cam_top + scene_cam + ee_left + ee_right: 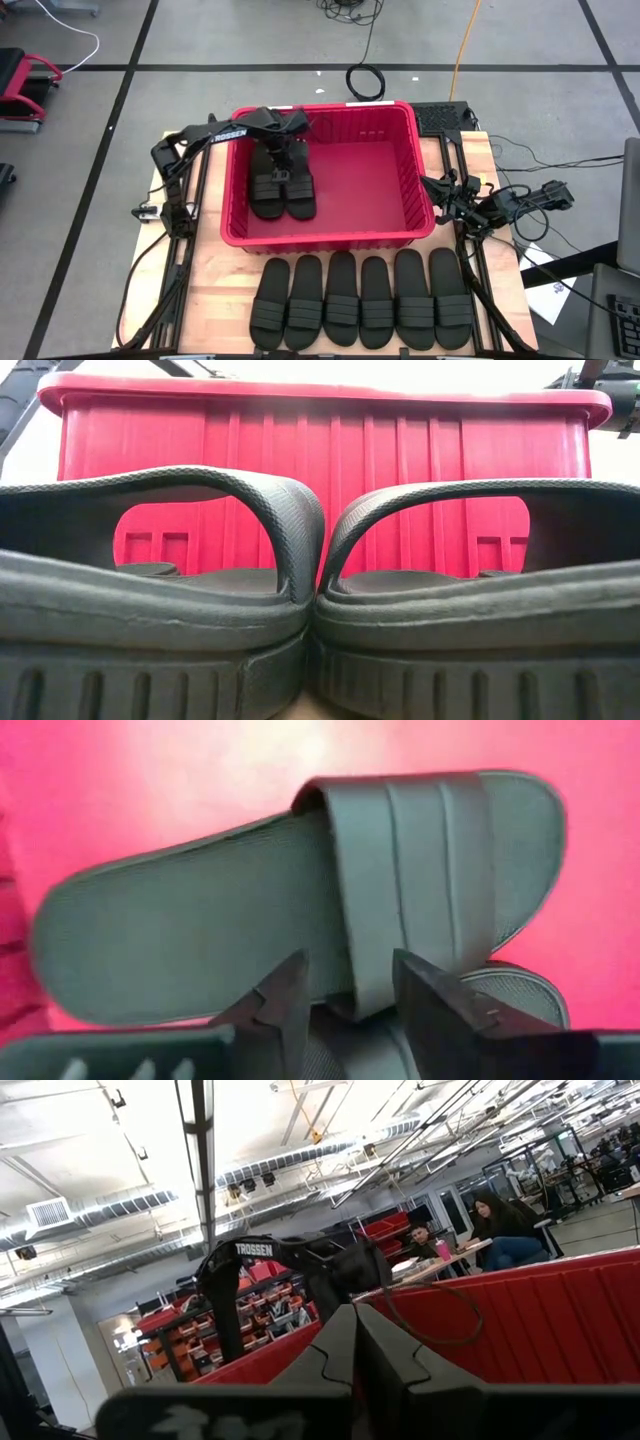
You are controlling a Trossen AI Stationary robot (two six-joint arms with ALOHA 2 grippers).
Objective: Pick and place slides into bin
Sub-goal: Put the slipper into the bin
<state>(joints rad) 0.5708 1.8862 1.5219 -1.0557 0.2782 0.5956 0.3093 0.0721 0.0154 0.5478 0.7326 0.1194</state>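
Upper left of bin (330, 236): left hand (284, 172) parted over two slides (282, 188), releasing. Right hand (448, 200) shut, parked beside rim.

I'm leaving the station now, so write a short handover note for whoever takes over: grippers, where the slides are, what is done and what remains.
Left gripper: down inside the red bin, fingers parted astride the strap of a slide lying on the bin floor; no firm grip shows.
Right gripper: shut, empty, waiting just outside the bin's right wall.
Done: two slides lie side by side in the bin's left half.
Left: six slides sit in a row on the table in front of the bin, all to be moved in. Start by lifting the left arm clear.
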